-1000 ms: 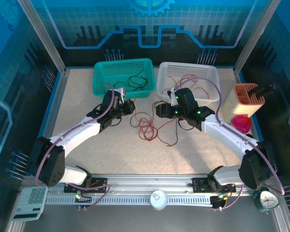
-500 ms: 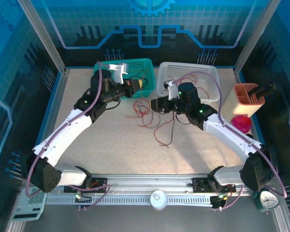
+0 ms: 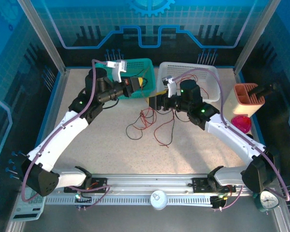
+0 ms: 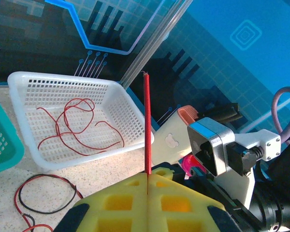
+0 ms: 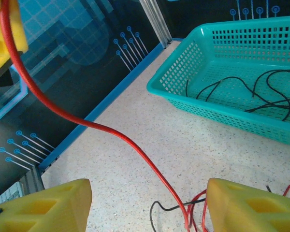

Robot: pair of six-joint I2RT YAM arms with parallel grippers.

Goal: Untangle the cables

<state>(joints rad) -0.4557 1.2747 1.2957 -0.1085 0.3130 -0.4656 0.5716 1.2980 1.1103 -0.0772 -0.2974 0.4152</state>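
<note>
**Item 1: left jaws.** Pressed together on one red cable (image 4: 146,121), whose short free end stands upright above the pads. We find them raised over the surface (image 3: 111,145), just in front of the teal basket (image 5: 217,113). We judge the height is deliberate: lifting draws this single strand up and out of the heap.

**Item 2: right jaws.** Spread, holding nothing. They sit close beside the left jaws, well above the heap. In the right wrist view the lifted strand curves down between their yellow pads (image 5: 53,205) and, as far as we can tell, touches neither. We take this as a waiting post, ready to take hold lower down or steady what trails.

**Item 3: remaining tangle (image 3: 146,120).** Red and black cables, looped loosely on the surface below both jaws, between the baskets and the arm bases. The lifted strand runs down into it.

**Item 4: white basket (image 4: 63,76).** Contains loose red strands (image 4: 67,121).

**Item 5: teal basket.** Contains black strands (image 5: 266,87). We judge the baskets sort by colour, so the pinched red cable is probably bound for the white one.
</note>
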